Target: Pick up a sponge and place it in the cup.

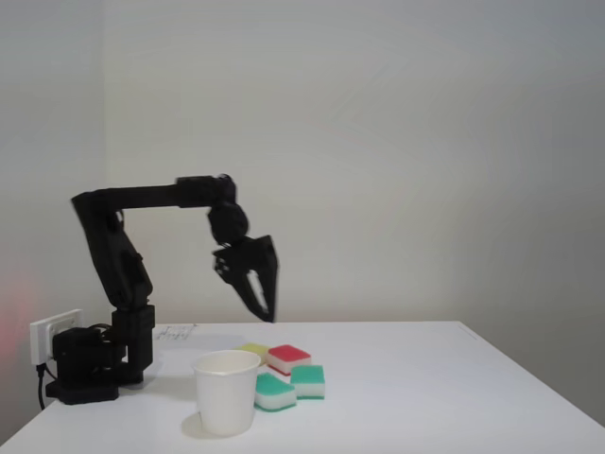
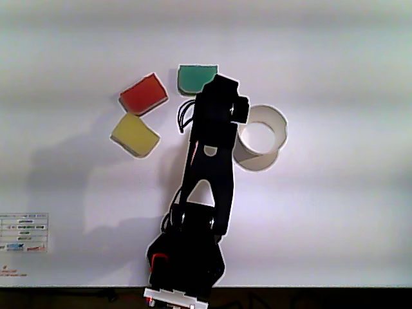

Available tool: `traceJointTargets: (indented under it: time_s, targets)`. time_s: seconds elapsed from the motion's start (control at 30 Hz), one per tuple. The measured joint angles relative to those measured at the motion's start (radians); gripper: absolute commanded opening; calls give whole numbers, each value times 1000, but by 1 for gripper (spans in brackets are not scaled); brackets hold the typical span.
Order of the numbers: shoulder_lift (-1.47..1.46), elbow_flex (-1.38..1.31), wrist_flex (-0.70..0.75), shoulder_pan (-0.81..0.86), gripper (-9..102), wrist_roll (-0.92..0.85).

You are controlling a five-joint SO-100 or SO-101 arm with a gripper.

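**Claw raised, empty, above the sponges**

Your black claw (image 1: pixel 267 310) hangs high with narrowly parted fingers, gripping nothing. Below on the white desk (image 1: pixel 454 397) lie two teal-topped sponges (image 1: pixel 307 380), beside the white paper cup (image 1: pixel 227 392)

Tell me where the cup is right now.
In the fixed view the cup stands upright near the table's front edge, just left of the green sponges. From above it sits right of the arm, empty.
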Motion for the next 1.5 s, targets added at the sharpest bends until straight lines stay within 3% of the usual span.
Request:
traceJointTargets:
  time_s: [0.2,0.77,1.13,1.3,1.5]
  targets:
    - [-186,-72,-121,0,0,3]
    - [-298,-100,-216,-117,1,98]
    - [-284,-38,-236,-124,17,61]
    - [-284,-38,-264,-114,32,28]
    - [-357,-78,-288,-94,32,8]
